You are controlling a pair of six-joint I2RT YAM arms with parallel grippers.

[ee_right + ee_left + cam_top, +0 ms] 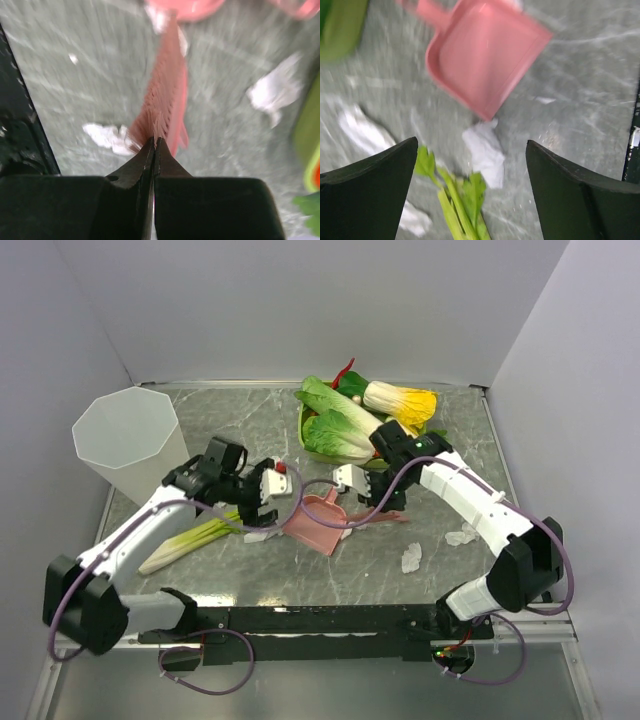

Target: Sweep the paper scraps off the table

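Nearest me, two of the paper scraps [411, 558] are lying loose on the right of the worktop [250, 575], a little way in from the front rail [330, 618] and well apart from both hands. I am reading those as yet to be gathered.

The left arm is reaching forward and inward, with the wrist tipped down. The left hand [262, 492] is hanging released, jaws spread wide with nothing between them. On its wrist camera another scrap [485, 152] is sitting under the gap. It is touching the leafy end of a leek [457, 200] and lying just short of the lip of the pink dustpan [485, 60]. I am guessing the open hand is lining up to take the brush from the right hand.

The right arm is arching over from the right, forearm angled toward the middle. The right hand [375, 498] is clenched tight. A pink brush [167, 95] is running away from its fingertips toward the dustpan. The tips are pinching it.

Farther back, a green tray [303, 430] of leafy vegetables is sitting mid-worktop. A tall pale bin [130, 440] is standing at the left rear, which is likely where the scraps are meant to end up.
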